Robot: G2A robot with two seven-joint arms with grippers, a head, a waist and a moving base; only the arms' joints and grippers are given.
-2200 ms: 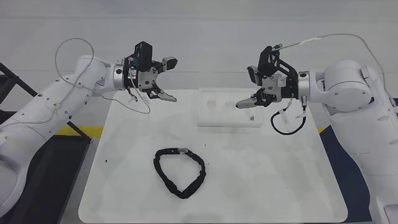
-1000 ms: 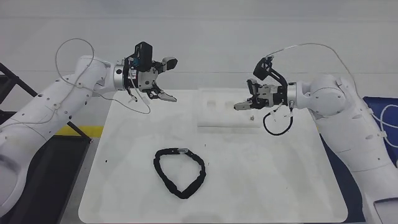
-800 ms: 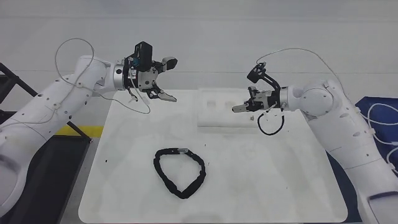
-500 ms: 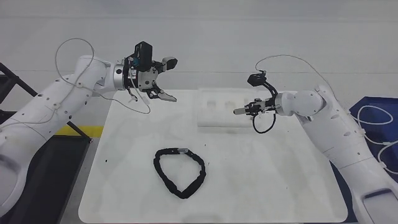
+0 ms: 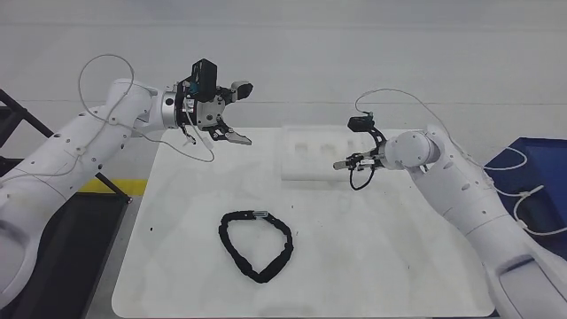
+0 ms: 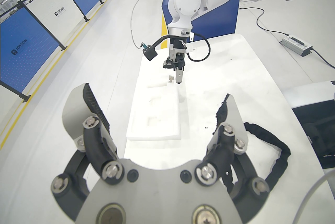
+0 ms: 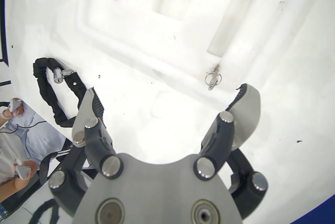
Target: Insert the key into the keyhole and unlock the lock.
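The right end effector [image 7: 167,94] hangs over the foam tray [image 7: 130,26], its fingers wide apart and holding nothing. The key [image 7: 213,78] lies on the tray at the end of a long recess, near one fingertip. The black chain lock [image 5: 257,246] lies in a loop on the surface [image 5: 372,266], apart from the tray. The left end effector [image 6: 157,96], also wide open and empty, hangs above the surface's far left corner.

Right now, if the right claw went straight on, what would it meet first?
Probably the edge of the white foam block, or the table beside it; depth is unclear. The key stands off-centre, toward one side of the right claw.
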